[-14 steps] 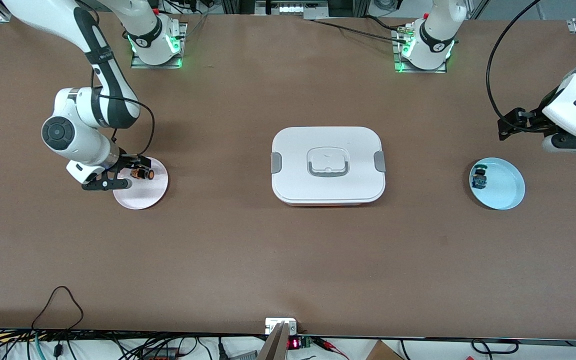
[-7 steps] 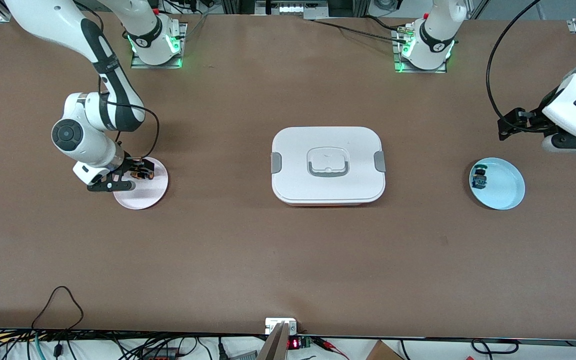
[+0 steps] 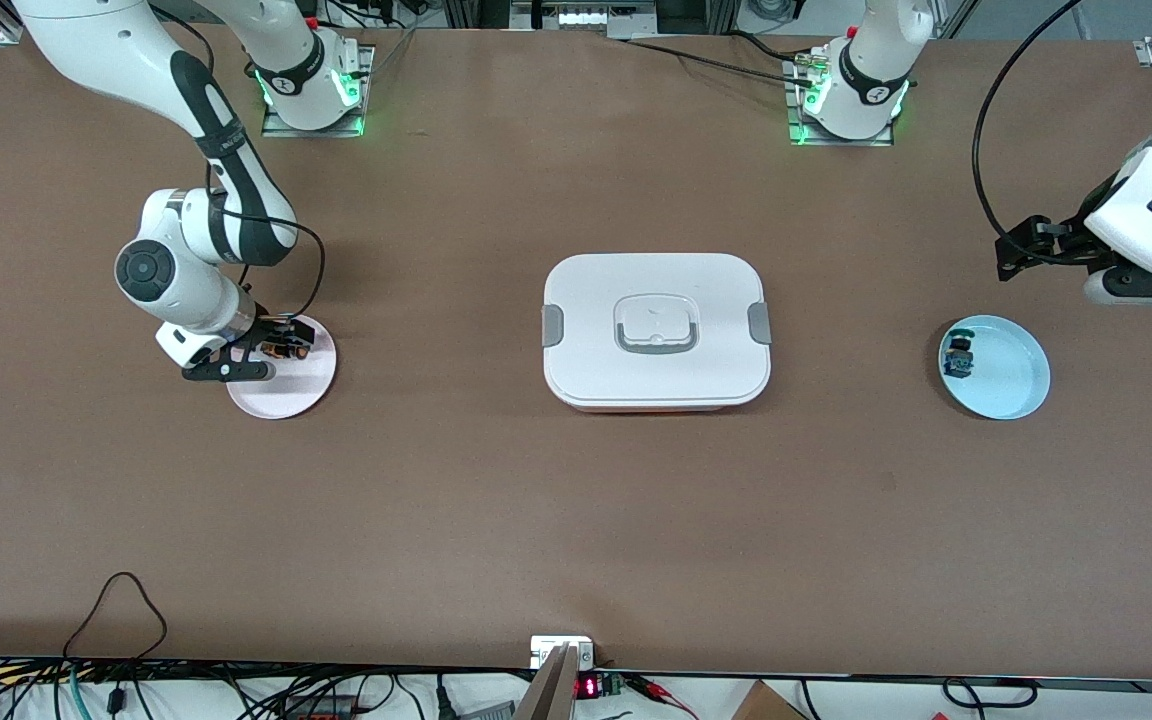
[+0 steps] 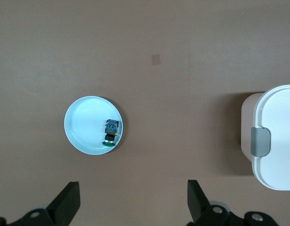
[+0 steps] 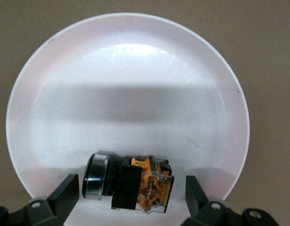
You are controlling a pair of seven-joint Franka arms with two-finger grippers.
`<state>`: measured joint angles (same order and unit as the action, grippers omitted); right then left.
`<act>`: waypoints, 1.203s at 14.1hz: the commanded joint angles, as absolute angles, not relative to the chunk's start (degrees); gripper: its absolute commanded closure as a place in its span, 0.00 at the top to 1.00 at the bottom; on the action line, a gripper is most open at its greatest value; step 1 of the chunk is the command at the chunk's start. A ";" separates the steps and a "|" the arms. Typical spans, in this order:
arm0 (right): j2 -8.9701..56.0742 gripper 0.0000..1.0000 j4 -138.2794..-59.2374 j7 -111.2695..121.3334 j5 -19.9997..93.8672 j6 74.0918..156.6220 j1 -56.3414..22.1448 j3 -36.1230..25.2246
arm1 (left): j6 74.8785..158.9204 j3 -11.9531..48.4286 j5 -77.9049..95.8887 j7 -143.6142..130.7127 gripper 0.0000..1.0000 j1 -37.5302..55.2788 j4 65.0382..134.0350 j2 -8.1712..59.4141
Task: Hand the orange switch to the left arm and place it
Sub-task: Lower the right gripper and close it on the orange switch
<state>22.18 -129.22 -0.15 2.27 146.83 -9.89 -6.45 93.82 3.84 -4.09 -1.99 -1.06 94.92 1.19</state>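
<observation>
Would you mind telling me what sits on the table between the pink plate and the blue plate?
The white box sits between the pink plate and the blue plate, with bare table on either side, as the front view shows.

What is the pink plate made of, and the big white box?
The pink plate looks like glossy plastic, maybe glazed ceramic: it is smooth and throws back a bright glare. The white box looks like matte plastic, with rounded moulded corners and grey clip latches. Neither can be told for sure.
</observation>
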 commanded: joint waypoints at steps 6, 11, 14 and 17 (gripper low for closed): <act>22.76 1.00 -129.81 -0.70 5.18 148.09 -9.84 -6.33 | 93.08 3.16 -3.60 -0.97 1.00 -0.61 93.43 1.76; 22.94 0.53 -129.81 -0.70 6.06 147.92 -10.02 -6.33 | 93.08 3.16 -3.60 -0.97 1.00 -0.62 93.52 1.76; 22.33 0.22 -129.46 -0.62 5.98 146.78 -10.11 -6.33 | 93.08 3.08 -3.60 -0.97 1.00 -0.62 93.52 1.76; 19.96 0.04 -127.89 -0.09 5.98 142.05 -10.11 -6.24 | 92.99 3.16 -3.60 -0.97 1.00 -0.62 93.52 1.76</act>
